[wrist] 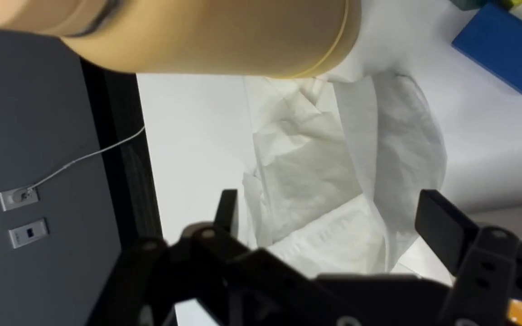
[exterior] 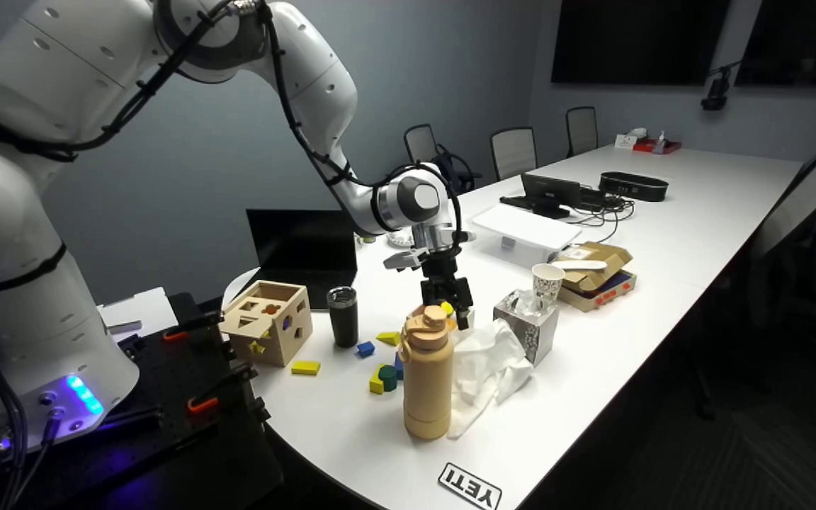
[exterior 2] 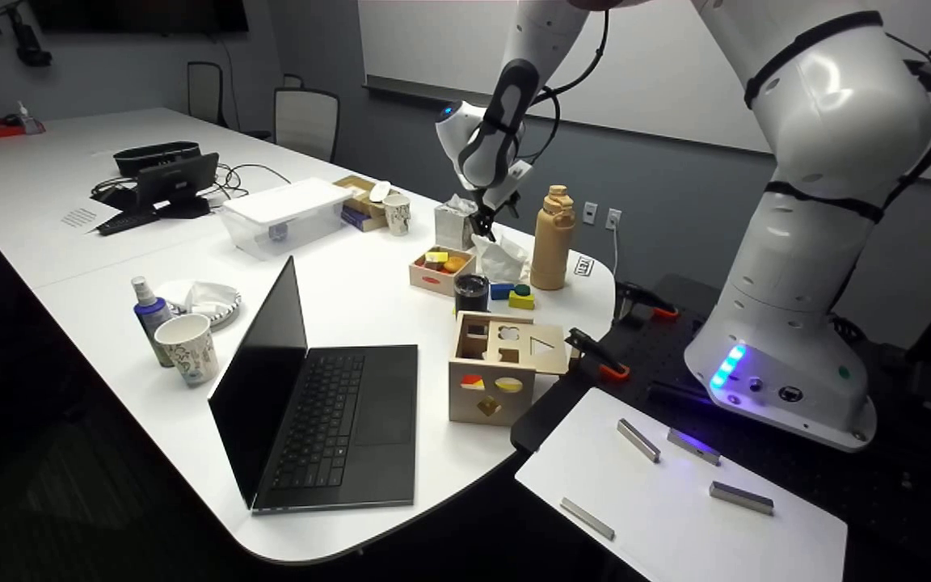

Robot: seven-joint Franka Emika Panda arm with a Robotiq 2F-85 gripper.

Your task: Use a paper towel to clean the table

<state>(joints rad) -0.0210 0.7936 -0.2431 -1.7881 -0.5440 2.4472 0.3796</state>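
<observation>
- Counter point(exterior: 351, 432): long, white, round-ended, under all the pieces I list, left to right, from an exterior view.
- Wooden shape-sorter box point(exterior: 282, 343): at the counter's near end; laptop point(exterior: 302, 244) behind, screen raised.
- Black tumbler point(exterior: 343, 322): upright, near the box.
- Tan bottle point(exterior: 428, 386): upright, next to the paper towel point(exterior: 489, 365).
- Jaws: mine stand wide apart, gripping nothing; in my wrist view the paper towel shows between them.
- Paper towel: crumpled on the counter, between bottle and tissue box point(exterior: 539, 336); paper cup point(exterior: 548, 280) just behind.
</observation>
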